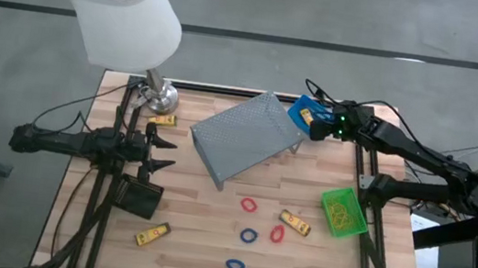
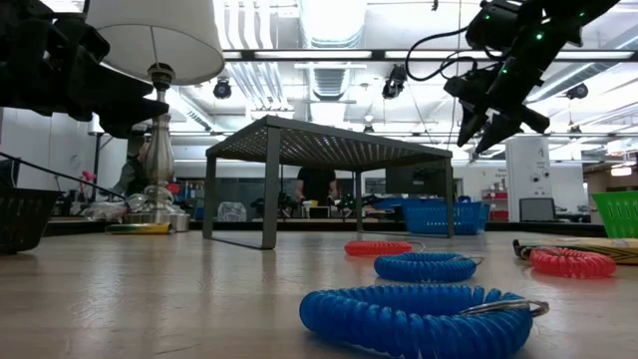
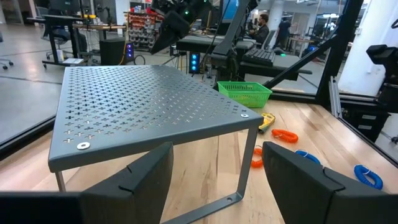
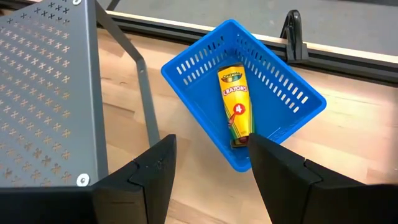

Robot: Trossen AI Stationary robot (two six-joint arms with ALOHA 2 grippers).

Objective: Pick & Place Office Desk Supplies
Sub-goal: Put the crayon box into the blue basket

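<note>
A blue bin (image 4: 292,93) stands at the far right of the table, and a yellow crayon box (image 4: 236,106) lies flat on its floor. My right gripper (image 4: 211,168) hangs open just above the bin's near corner, tilted downward, with nothing between its fingers; it also shows in the high view (image 1: 319,126). More yellow boxes (image 1: 295,223) (image 1: 152,234) (image 1: 162,119) and red (image 1: 249,205) and blue (image 1: 249,236) coil loops lie on the wood. A green bin (image 1: 342,212) sits at the right and a black bin (image 1: 138,197) at the left. My left gripper (image 1: 162,154) waits open at the left edge.
A grey perforated metal shelf (image 1: 248,135) stands on its legs mid-table, next to the blue bin. A white-shaded lamp (image 1: 126,8) with a metal base (image 1: 159,96) stands at the far left corner. Bare wood lies along the near edge around the loops.
</note>
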